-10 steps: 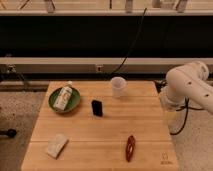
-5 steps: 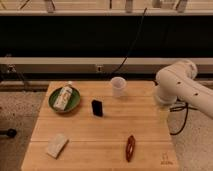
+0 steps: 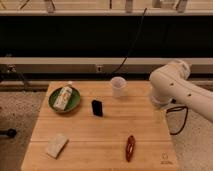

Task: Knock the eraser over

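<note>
The eraser (image 3: 97, 107) is a small black block standing upright near the middle of the wooden table (image 3: 100, 145), left of the clear cup (image 3: 118, 86). My white arm (image 3: 172, 85) hangs over the table's right edge, well to the right of the eraser. The gripper shows only faintly, as a pale blur just below the arm's end.
A green bowl (image 3: 74, 103) holding a pale bottle (image 3: 63, 97) sits at the back left. A pale beige flat block (image 3: 56, 145) lies at the front left. A red elongated object (image 3: 129, 147) lies at the front right. A black cable (image 3: 131, 47) hangs behind the table.
The arm has moved left, further over the table's right edge. The eraser, cup and other objects have not moved.
</note>
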Available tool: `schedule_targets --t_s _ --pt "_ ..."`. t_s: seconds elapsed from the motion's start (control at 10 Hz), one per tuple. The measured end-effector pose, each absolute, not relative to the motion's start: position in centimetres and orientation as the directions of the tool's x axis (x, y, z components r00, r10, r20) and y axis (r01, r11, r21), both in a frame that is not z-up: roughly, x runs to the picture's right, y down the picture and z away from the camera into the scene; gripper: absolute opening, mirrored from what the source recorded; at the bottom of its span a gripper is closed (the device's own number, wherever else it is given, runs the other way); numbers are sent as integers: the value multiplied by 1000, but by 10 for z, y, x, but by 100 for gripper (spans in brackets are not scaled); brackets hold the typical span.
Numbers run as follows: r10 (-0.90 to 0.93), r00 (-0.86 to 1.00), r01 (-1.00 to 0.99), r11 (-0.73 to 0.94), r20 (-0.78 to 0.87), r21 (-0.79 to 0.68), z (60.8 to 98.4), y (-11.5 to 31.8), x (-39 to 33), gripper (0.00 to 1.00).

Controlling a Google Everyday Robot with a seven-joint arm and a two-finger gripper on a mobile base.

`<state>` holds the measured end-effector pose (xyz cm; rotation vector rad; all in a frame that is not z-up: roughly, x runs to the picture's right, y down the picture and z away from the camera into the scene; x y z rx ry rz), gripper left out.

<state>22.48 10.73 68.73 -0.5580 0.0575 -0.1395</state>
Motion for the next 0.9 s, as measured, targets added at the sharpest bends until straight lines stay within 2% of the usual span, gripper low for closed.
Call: schedule_targets --t_s 0.9 --pt "-246 969 220 816 24 -534 693 124 182 80"
